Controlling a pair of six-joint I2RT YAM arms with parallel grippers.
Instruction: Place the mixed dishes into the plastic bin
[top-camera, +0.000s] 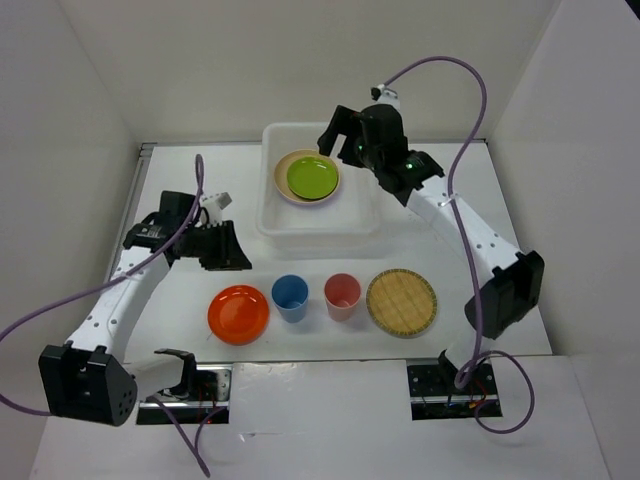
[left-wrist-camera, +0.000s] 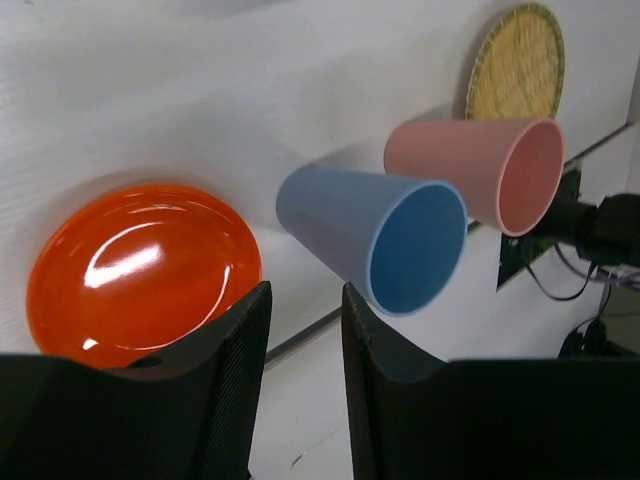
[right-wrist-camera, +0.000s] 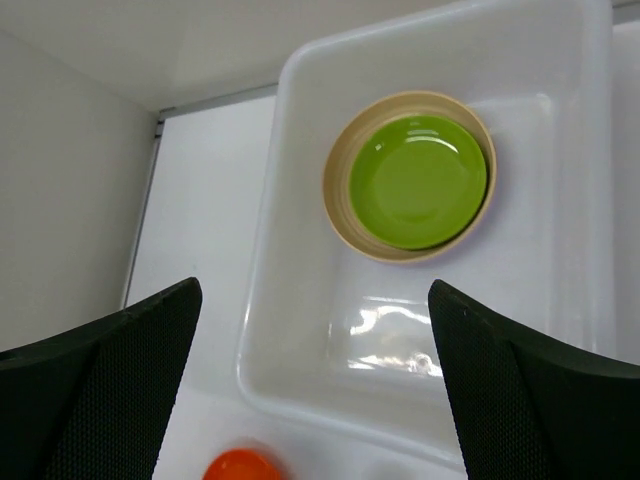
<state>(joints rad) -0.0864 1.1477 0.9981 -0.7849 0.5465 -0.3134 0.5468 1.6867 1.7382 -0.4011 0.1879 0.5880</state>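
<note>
The white plastic bin (top-camera: 320, 234) stands at the back centre and holds a lime green plate (top-camera: 312, 177) stacked on a pale yellow plate (top-camera: 280, 182). In a row near the front edge are an orange plate (top-camera: 239, 313), a blue cup (top-camera: 290, 298), a pink-red cup (top-camera: 342, 296) and a woven tan disc (top-camera: 401, 302). My right gripper (top-camera: 340, 135) hovers wide open and empty above the bin's far right side. My left gripper (top-camera: 226, 250) is left of the bin, behind the orange plate, with a narrow gap between its jaws and nothing in it. Purple and black plates are not clearly visible.
The left wrist view shows the orange plate (left-wrist-camera: 140, 265), blue cup (left-wrist-camera: 370, 235), pink-red cup (left-wrist-camera: 470, 170) and woven disc (left-wrist-camera: 515, 65) ahead of my fingers. The right wrist view looks down into the bin (right-wrist-camera: 265, 300). White walls enclose the table on three sides.
</note>
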